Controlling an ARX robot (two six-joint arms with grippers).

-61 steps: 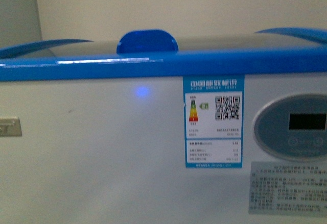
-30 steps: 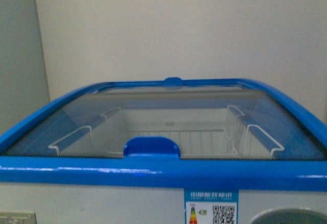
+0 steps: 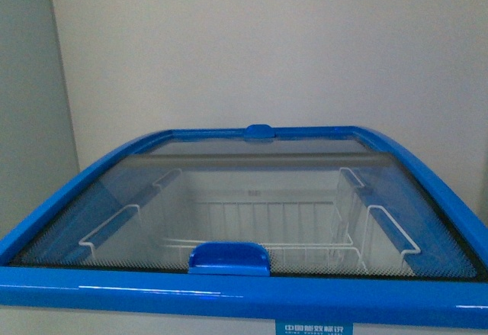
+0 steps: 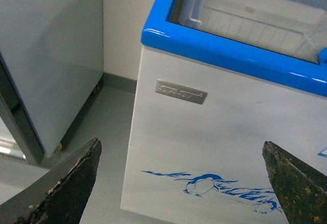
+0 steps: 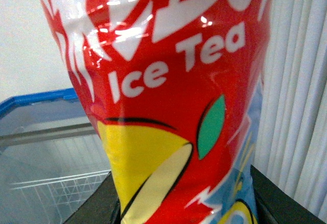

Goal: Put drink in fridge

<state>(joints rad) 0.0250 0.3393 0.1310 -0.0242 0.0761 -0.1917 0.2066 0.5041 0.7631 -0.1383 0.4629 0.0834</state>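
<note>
Drink (image 5: 173, 112) fills almost all of the right wrist view. It is a bottle with a shiny red label that says "Ice Tea" in white, with some yellow and a green spot. The right fingers (image 5: 283, 201) show as dark bits on both sides of its lower part, close against it. I think they are closed on the drink and hold it up in the air. A full bottle like this is likely a bit heavy, and the smooth label looks slippery. The plastic can squash, so a firm but not too hard hold around the middle seems best. Behind it is a corner of the fridge (image 5: 30, 101) with wire baskets (image 5: 56, 191) inside.

In the front view the fridge fills the lower half. Its glass lid (image 3: 252, 175) looks shut. A blue handle (image 3: 229, 257) sits at 6 o'clock on the lid and a smaller handle (image 3: 258, 130) at 12 o'clock. Under the glass, white wire baskets hang at 9 o'clock and 3 o'clock, and one runs across the middle. I see nothing in them. No arm shows here. The lid likely has to slide open before the drink goes in.

In the left wrist view the left fingers (image 4: 71, 188) are spread wide apart and hold nothing. Between them is the white side of the fridge with a blue penguin picture (image 4: 204, 183) and a small metal badge (image 4: 181, 91). A grey cooler (image 4: 51, 55) stands near the fridge on the floor (image 4: 102, 132).
</note>
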